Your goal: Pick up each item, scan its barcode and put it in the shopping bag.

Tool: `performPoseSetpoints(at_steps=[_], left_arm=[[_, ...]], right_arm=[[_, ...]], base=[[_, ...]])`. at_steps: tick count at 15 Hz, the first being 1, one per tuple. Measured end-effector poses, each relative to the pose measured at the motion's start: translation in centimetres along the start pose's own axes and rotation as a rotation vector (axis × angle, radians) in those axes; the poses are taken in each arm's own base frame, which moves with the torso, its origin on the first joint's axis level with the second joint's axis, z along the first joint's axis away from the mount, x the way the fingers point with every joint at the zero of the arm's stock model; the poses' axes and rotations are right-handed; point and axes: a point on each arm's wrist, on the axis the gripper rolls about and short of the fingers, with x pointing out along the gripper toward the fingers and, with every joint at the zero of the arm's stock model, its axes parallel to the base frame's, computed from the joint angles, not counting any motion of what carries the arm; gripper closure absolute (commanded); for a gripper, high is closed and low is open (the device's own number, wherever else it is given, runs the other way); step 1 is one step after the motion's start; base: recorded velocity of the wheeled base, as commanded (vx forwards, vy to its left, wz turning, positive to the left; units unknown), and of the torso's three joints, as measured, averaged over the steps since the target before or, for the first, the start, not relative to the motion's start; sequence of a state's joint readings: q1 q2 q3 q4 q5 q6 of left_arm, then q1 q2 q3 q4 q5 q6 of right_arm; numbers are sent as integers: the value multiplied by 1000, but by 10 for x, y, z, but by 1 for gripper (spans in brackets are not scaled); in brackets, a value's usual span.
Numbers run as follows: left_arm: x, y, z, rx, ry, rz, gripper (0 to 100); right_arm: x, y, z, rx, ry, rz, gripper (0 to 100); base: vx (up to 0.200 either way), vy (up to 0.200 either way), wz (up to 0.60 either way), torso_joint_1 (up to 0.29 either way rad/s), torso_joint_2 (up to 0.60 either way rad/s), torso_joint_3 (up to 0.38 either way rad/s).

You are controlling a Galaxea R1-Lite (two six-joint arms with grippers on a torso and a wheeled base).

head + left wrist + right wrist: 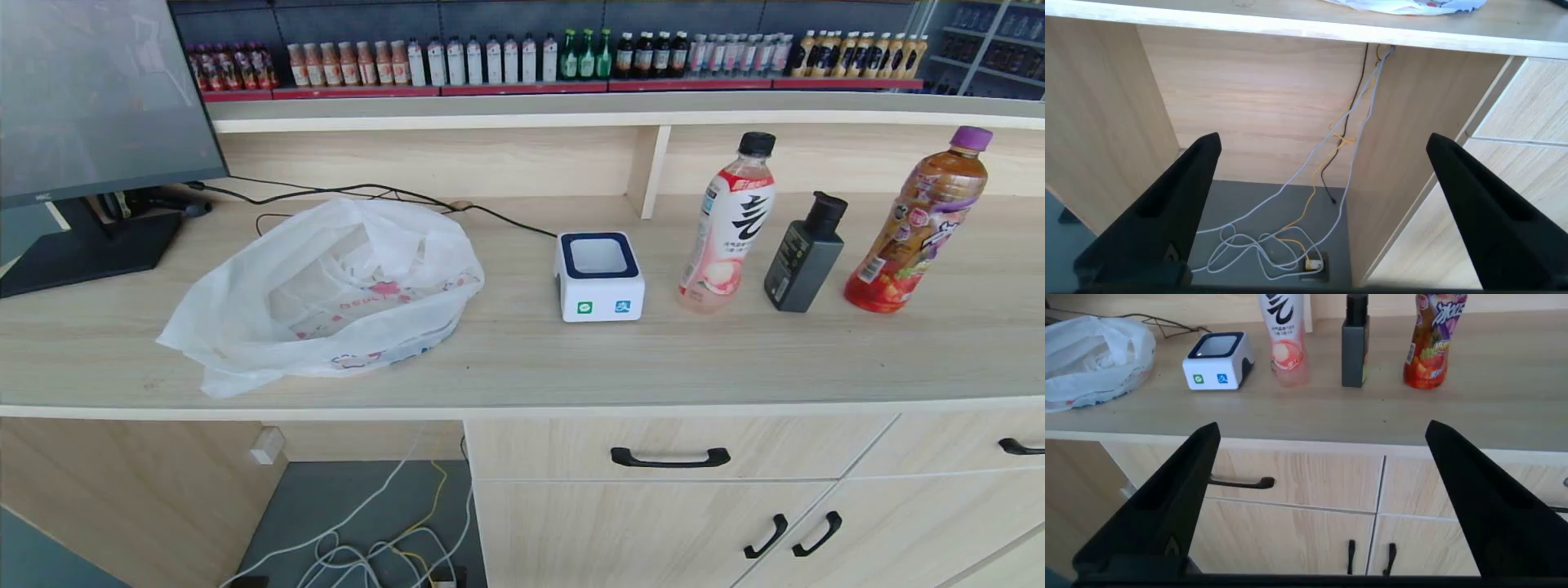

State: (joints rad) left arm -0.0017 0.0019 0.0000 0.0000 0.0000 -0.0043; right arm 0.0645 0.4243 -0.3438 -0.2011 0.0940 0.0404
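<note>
On the wooden counter stand a pink peach-drink bottle, a dark grey pump bottle and a red tea bottle with a purple cap, all upright at the right. A white barcode scanner box sits mid-counter. The white shopping bag lies open at the left. My right gripper is open, held in front of the counter's drawers. My left gripper is open, low before the open bay under the counter.
A monitor on a black stand occupies the counter's far left, with black cables running behind the bag. Drawers with black handles lie below. Loose cables litter the floor under the counter. A raised shelf backs the counter.
</note>
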Motion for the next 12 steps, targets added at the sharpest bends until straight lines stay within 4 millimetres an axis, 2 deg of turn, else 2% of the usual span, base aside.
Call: performPoseSetpoints(at_steps=[5,9,12], left_arm=[[0,0,0,0,0,0,0],[0,0,0,0,0,0,0],[0,0,0,0,0,0,0]], right_arm=[[62,-2,8,-14,116,44,0],[121,-2,28,-70,151,71,0],[172,1,33,-113,120,91,0]], base=[[0,0,0,0,0,0],[0,0,0,0,0,0],[0,0,0,0,0,0]])
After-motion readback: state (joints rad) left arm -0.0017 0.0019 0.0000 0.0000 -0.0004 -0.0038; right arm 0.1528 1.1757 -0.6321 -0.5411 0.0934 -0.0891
